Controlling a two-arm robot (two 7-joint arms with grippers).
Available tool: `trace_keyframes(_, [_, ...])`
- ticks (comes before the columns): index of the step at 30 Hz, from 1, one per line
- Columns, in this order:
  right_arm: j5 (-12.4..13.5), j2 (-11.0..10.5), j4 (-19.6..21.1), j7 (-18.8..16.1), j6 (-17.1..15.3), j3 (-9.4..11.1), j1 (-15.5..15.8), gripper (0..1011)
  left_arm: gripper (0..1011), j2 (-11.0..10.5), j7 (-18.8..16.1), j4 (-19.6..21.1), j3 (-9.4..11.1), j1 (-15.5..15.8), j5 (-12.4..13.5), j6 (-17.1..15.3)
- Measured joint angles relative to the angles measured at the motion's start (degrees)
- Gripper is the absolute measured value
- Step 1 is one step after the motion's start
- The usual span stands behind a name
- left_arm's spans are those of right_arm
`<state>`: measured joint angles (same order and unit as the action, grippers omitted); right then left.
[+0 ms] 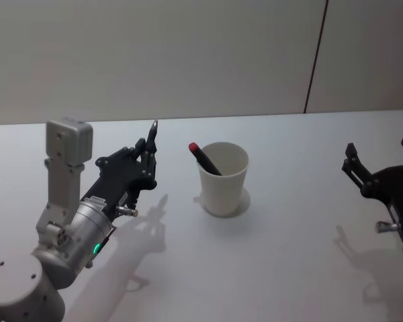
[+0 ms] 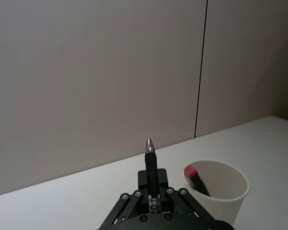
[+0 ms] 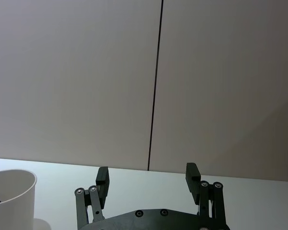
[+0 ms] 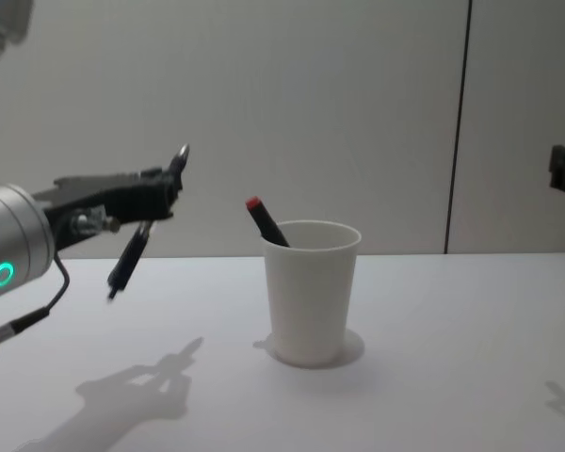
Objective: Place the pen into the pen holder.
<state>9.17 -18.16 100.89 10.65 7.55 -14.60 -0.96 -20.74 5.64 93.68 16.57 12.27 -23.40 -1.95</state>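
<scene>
Clamped aslant in the left gripper (image 1: 149,153), the pen (image 4: 132,254) could be caught on the rim of the pen holder (image 1: 223,191), tipping it, while the right gripper (image 1: 379,147) is parked at the right, fingers apart.

I could read nothing anywhere: no words, numbers or brand marks. The pen holder (image 1: 223,180) was plain white on the side of its wall that faced me. The black pen (image 2: 150,160) clamped in the left gripper (image 2: 152,179) bore no lettering that I could make out.
</scene>
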Motion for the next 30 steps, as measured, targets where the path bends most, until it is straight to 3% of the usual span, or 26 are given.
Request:
trace_keyframes(9, [0.0,0.0,0.0,0.0,0.0,0.0,0.0,1002,121,0.74,6.15,-2.32,-0.41,0.67,-3.9,10.38])
trace_keyframes(18, [0.0,0.0,0.0,0.0,0.0,0.0,0.0,1002,121,1.6,12.15,-4.06,-0.54,1.33,-8.27,17.18])
trace_keyframes(30, [0.0,0.0,0.0,0.0,0.0,0.0,0.0,1002,121,2.29,17.22,-4.96,-0.38,1.79,-10.76,20.73])
